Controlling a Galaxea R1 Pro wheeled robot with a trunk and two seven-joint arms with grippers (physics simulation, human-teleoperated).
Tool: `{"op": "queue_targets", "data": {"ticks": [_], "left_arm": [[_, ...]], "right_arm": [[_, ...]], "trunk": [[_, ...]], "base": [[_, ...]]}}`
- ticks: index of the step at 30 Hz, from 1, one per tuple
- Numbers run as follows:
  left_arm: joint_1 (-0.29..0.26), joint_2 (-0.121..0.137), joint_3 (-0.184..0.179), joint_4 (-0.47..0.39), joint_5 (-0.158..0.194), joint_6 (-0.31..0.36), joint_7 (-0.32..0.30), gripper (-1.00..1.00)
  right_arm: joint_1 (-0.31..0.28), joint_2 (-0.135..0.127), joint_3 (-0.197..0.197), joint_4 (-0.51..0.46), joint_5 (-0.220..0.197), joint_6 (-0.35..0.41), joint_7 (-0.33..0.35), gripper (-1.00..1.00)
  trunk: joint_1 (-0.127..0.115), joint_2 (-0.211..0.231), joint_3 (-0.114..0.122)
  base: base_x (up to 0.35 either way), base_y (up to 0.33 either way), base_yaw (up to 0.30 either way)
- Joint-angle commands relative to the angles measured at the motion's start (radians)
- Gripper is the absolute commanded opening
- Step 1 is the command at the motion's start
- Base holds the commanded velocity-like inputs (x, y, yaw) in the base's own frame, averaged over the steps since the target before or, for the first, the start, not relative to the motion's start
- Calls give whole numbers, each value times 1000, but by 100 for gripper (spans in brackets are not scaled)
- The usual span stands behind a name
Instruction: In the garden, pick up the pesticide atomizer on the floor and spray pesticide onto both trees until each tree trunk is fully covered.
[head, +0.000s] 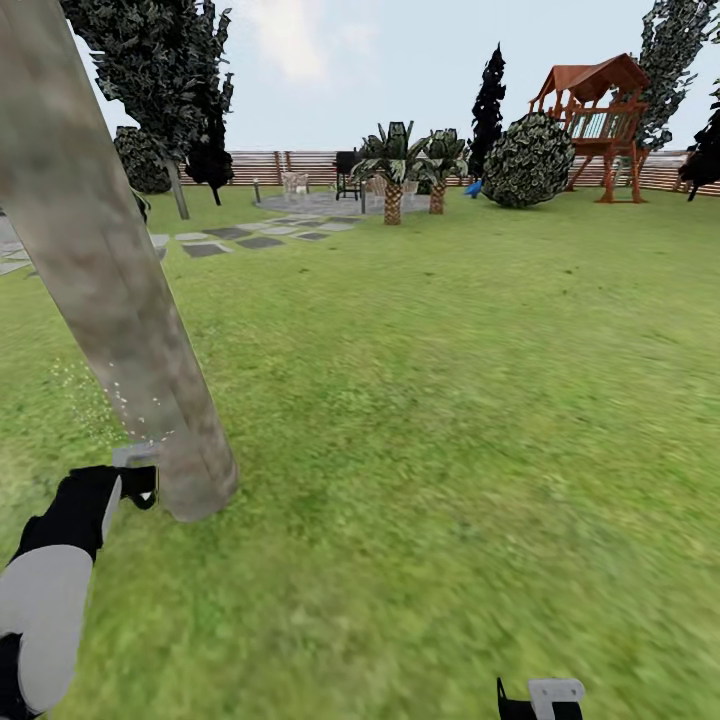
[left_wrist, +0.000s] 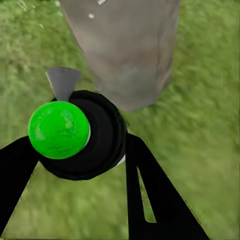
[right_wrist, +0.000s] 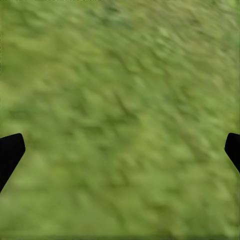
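Observation:
A thick beige-grey tree trunk (head: 110, 300) leans up from the lawn at the left of the head view, and its base (left_wrist: 125, 50) shows close in the left wrist view. My left gripper (head: 135, 487) (left_wrist: 75, 150) is shut on the pesticide atomizer (left_wrist: 95, 135), a black body with a green ball top (left_wrist: 59, 129). Its grey nozzle (head: 135, 455) (left_wrist: 63, 82) sits right beside the trunk's foot. Tiny white pesticide specks (head: 120, 400) float against the lower trunk. My right gripper (head: 540, 697) (right_wrist: 120, 150) hangs open over bare grass.
The lawn (head: 450, 400) stretches ahead and to the right. Far back stand grey paving stones (head: 240, 235), two small palms (head: 395, 170), a round bush (head: 528, 160), a wooden play tower (head: 600, 120), black-foliaged trees (head: 488, 105) and the slat fence (head: 270, 165).

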Motion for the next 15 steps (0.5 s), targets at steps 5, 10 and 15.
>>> {"op": "queue_targets", "data": {"ticks": [5, 10, 15], "left_arm": [[-15, 45, -1, -1, 7, 19, -1, -100], [-31, -48, -58, -2, 4, 18, 8, -100], [-70, -14, -61, 0, 2, 26, 5, -100]], "right_arm": [[0, 0, 0, 0, 0, -1, -1, 100], [0, 1, 0, 0, 0, -1, -2, 100], [0, 0, 0, 1, 0, 1, -2, 100]], "trunk": [[0, 0, 0], [0, 0, 0], [0, 0, 0]], "base": [[0, 0, 165], [0, 0, 273], [0, 0, 276]]}}
